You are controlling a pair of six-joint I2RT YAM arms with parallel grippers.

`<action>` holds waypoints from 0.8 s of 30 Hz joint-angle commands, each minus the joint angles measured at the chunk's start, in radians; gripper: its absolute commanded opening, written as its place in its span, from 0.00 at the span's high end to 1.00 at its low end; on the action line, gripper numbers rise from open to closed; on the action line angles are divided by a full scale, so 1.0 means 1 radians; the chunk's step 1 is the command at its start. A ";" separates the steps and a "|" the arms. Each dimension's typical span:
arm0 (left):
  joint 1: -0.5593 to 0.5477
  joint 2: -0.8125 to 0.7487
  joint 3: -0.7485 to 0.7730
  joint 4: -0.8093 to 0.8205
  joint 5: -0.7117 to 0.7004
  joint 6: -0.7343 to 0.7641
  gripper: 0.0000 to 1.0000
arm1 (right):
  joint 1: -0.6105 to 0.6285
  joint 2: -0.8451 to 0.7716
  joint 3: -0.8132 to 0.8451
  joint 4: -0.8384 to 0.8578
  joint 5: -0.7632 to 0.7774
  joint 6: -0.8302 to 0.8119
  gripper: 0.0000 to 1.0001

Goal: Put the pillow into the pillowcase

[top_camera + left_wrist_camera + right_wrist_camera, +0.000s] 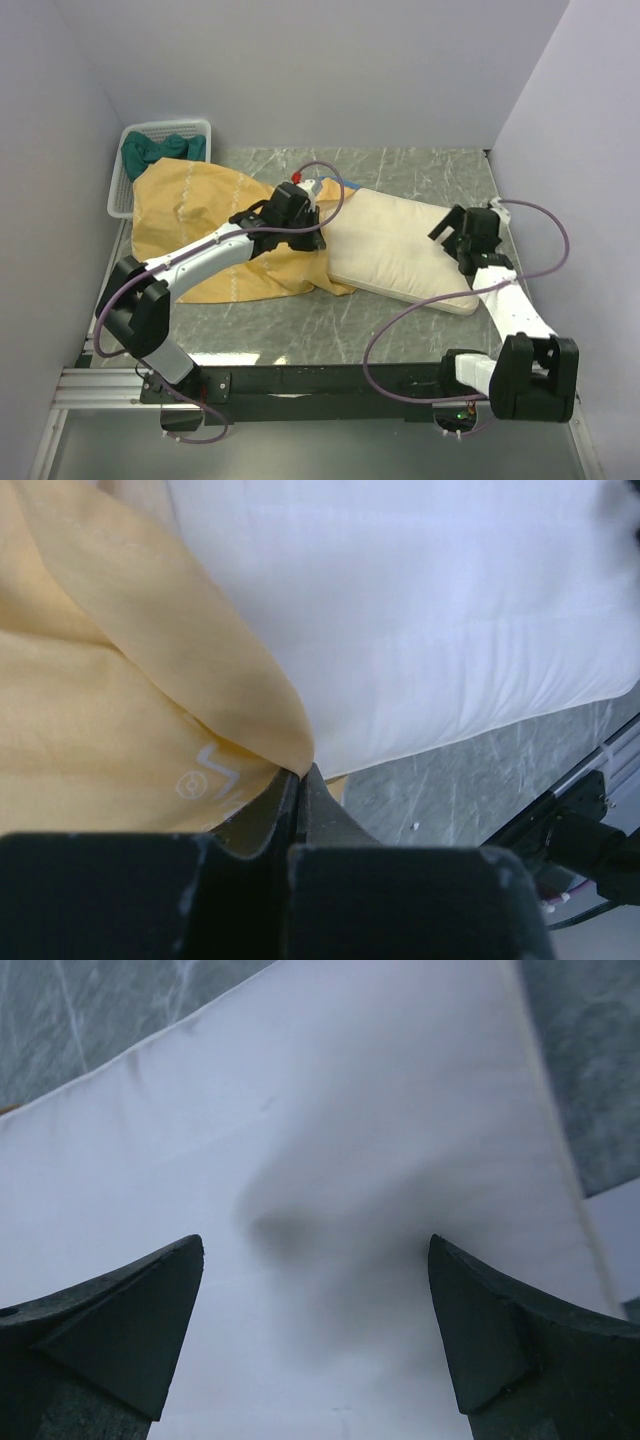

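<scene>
The cream-white pillow (pixel 405 250) lies flat on the table's right half, its left end at the mouth of the pillowcase (pixel 205 225), which lies crumpled, mustard-yellow side out. My left gripper (pixel 305 205) is shut on the pillowcase's yellow edge (pixel 270 720), right beside the pillow (pixel 430 620). My right gripper (pixel 450 228) hovers open over the pillow's right end. In the right wrist view the fingers (pixel 130 1320) stand wide apart above the pillow (pixel 330 1160), with a soft shadow between them.
A white basket (pixel 160 135) with dark green cloth (pixel 160 150) stands at the back left corner, touching the pillowcase. Grey walls enclose the marbled table (pixel 420 170) on three sides. A purple cable (pixel 530 215) loops off each arm.
</scene>
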 commanded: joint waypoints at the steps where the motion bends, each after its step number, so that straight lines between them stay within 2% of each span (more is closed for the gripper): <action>1: -0.018 0.010 0.043 -0.026 -0.018 0.027 0.98 | -0.090 -0.060 -0.061 0.004 0.017 -0.011 0.00; 6: -0.024 0.016 0.061 -0.046 -0.024 0.030 0.99 | -0.149 -0.040 -0.084 0.022 0.032 -0.029 0.00; 8: -0.026 0.018 0.064 -0.048 -0.026 0.036 0.98 | -0.163 -0.018 -0.078 0.038 -0.008 -0.026 0.00; 10: -0.027 0.018 0.069 -0.054 -0.029 0.034 0.98 | -0.163 0.038 -0.072 0.062 -0.003 -0.020 0.00; 13: -0.033 0.018 0.067 -0.045 -0.021 0.033 0.98 | -0.169 0.137 -0.066 0.111 -0.051 0.001 0.00; 14: -0.036 0.022 0.069 -0.043 -0.015 0.036 0.98 | -0.170 0.157 -0.058 0.123 -0.124 0.010 0.03; 15: -0.044 0.035 0.079 -0.049 -0.012 0.039 0.99 | -0.169 0.167 -0.061 0.174 -0.167 0.018 0.08; 18: -0.075 0.071 0.134 -0.083 -0.024 0.066 0.99 | -0.122 0.122 -0.055 0.203 -0.256 0.043 0.71; 19: -0.084 0.079 0.145 -0.100 -0.029 0.080 0.99 | -0.103 0.103 -0.032 0.196 -0.264 0.040 0.85; 23: -0.122 0.110 0.181 -0.117 -0.021 0.105 0.99 | 0.018 0.025 0.049 0.115 -0.351 0.001 0.98; 24: -0.135 0.110 0.173 -0.115 -0.026 0.106 0.99 | 0.047 -0.010 0.062 0.092 -0.324 -0.008 0.99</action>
